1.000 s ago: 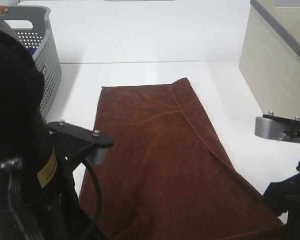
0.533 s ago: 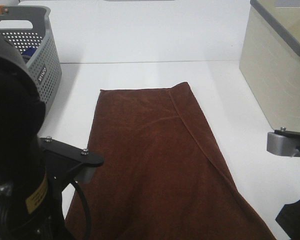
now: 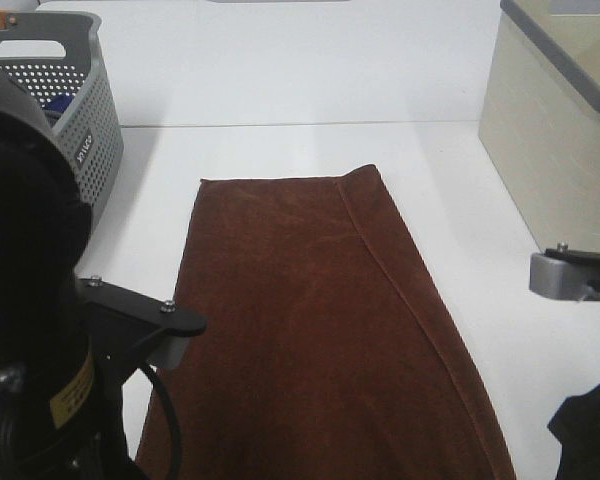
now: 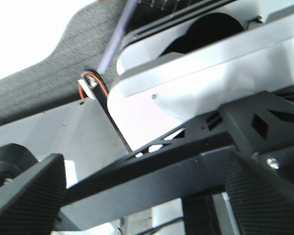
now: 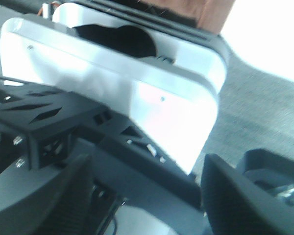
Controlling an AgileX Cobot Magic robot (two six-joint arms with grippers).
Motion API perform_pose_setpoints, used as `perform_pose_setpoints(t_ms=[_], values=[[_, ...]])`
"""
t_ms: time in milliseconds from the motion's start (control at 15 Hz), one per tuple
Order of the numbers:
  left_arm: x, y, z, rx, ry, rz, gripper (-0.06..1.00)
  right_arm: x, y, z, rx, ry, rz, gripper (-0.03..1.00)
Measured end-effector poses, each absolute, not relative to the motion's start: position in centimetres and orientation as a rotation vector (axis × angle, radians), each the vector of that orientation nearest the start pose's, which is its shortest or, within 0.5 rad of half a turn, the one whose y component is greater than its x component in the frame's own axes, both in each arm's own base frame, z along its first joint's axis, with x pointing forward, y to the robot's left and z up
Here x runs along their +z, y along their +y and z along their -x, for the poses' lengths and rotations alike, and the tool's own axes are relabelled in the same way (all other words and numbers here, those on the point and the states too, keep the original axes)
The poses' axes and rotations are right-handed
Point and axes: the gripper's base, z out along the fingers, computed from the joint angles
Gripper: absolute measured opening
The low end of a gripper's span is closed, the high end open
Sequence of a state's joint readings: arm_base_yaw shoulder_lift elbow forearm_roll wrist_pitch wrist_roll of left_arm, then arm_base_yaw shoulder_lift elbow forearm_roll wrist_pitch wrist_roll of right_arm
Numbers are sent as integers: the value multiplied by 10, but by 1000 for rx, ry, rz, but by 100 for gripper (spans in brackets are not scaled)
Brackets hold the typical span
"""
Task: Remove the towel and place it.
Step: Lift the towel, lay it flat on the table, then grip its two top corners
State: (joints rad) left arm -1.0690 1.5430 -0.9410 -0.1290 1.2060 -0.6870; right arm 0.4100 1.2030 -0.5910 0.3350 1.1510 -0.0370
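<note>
The dark brown towel (image 3: pixel 310 320) lies spread flat on the white table (image 3: pixel 280 80), running from the middle to the near edge. No gripper touches it. The left arm (image 3: pixel 30 300) fills the near left corner. A part of the right arm (image 3: pixel 575 275) shows at the near right. Neither set of fingers appears in the exterior view. In the left wrist view my left gripper (image 4: pixel 147 196) stands open, its ribbed pads (image 4: pixel 24 196) wide apart with only the robot's frame behind them. My right gripper (image 5: pixel 147 200) is open too, with nothing between its pads (image 5: pixel 240 196).
A grey perforated basket (image 3: pixel 90 130) stands at the far left with something blue (image 3: pixel 55 103) inside. A beige box with a grey rim and an open top stands at the right. The towel's fold line (image 3: pixel 400 290) runs along its right side.
The towel's near end, raised and bulging a second ago, has dropped and now lies flat. The left arm has shifted slightly and the right arm has barely moved.
</note>
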Motion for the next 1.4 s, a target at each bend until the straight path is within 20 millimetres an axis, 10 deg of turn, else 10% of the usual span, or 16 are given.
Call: perform_pose_setpoints(t_ms=[267,867,1400], values=[[232,-228,-129,110,3099,-613,79,231,91,-155,390,3069,513,62],[330,-187,-278,-246,2525,-213,68,307,127,-255,361,2669,538,42],[258,-155,-403,-186,2553,-120,68,281,177,-377,291,2612,619,33]])
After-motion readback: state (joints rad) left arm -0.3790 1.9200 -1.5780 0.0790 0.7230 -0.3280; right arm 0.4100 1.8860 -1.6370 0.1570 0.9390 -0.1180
